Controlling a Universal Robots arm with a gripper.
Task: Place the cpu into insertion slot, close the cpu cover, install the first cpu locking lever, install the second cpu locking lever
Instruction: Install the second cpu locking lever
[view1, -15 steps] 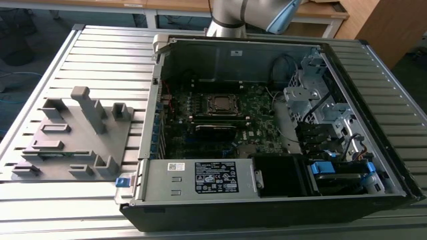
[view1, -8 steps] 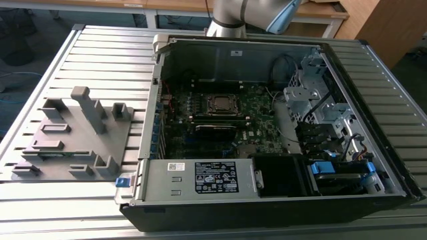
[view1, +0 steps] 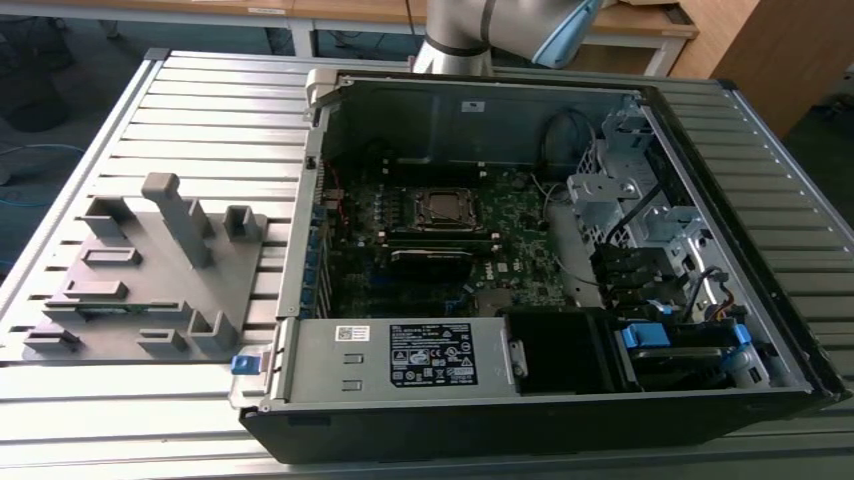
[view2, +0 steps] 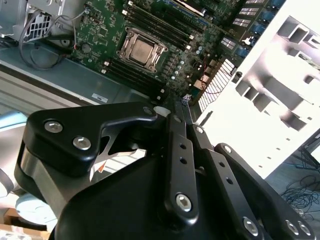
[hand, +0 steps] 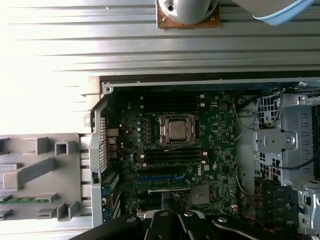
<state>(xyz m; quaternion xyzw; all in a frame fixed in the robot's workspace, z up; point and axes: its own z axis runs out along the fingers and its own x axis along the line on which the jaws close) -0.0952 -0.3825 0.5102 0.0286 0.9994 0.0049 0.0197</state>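
Overhead, the claw (view2: 183, 107) hangs pinched narrow and empty — cpu (hand: 176, 129) seated in the insertion slot (hand: 162, 120).

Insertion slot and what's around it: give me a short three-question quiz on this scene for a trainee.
1. True or false: the gripper is touching the insertion slot.
2. In the exterior view, on which side of the computer case does the grey fixture lie? A) the exterior view's left B) the exterior view's right C) inside the case
3. Fill in: the insertion slot sits on the green ____.

Key: 1 false, it hangs well above the board; 2 A; 3 motherboard.
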